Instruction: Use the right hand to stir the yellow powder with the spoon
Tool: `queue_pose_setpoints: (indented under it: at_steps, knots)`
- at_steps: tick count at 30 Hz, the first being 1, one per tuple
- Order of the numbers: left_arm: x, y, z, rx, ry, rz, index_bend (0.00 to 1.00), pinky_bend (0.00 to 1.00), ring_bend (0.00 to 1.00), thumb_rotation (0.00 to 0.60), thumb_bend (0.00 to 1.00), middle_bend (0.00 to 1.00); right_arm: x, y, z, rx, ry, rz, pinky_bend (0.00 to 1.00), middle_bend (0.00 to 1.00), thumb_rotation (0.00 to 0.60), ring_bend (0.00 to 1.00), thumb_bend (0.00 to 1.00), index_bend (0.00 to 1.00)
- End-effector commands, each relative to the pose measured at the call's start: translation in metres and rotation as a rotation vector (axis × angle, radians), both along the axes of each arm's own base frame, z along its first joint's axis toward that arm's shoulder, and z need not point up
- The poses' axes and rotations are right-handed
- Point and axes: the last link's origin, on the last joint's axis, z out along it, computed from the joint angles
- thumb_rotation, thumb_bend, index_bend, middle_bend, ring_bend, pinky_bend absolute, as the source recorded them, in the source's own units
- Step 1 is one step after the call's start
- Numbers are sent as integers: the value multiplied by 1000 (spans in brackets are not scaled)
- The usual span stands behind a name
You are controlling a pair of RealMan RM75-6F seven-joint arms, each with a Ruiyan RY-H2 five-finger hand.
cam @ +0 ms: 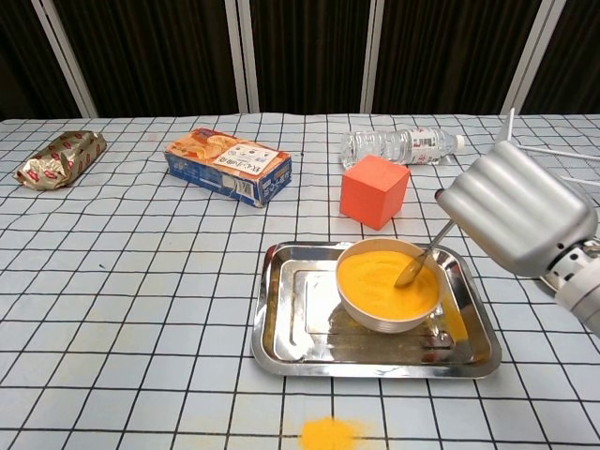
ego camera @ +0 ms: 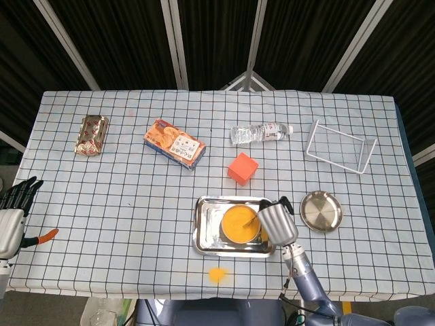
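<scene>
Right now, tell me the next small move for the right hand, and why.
Probably sweep the spoon back across the bowl. The right hand holds it with the tip in the powder just right of the bowl's middle, so a gentle stroke keeps powder off the tray.

We note yellow powder (cam: 384, 284) in a white bowl (cam: 375, 319), silver tray (cam: 281, 347), orange cube (cam: 374, 190), white tablecloth (cam: 141, 281) gridded black, silver-grey right hand (cam: 516, 220).
</scene>
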Motion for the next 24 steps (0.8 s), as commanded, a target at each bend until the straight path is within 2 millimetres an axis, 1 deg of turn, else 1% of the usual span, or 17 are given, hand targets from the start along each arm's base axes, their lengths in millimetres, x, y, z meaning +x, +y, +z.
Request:
queue_pose_setpoints:
  at_steps: [1,5,12,19,24]
  knots:
    - [0,0,0,0,0,1,0,0,0,600,0,0,1,1,-1,3,-2,4,828,997,600,1000,731,868]
    - [0,0,0,0,-1,0,0,0,0,600,0,0,3,5,1,6,4,27,828,997,600,1000,731,868]
    - [1,-1,-1,-2,0,-7,0,0,0,600,0,0,1,15,9,8,15,42,828,997,600,1000,730,868]
    - [1,-2,-1,-3,1,-6,0,0,0,600,0,0,-6,23,14,12,37,32,828,997,600,1000,731,868]
    - [1,-1,-1,-4,0,-5,0,0,0,600,0,0,-12,23,13,15,49,20,828,997,600,1000,731,868]
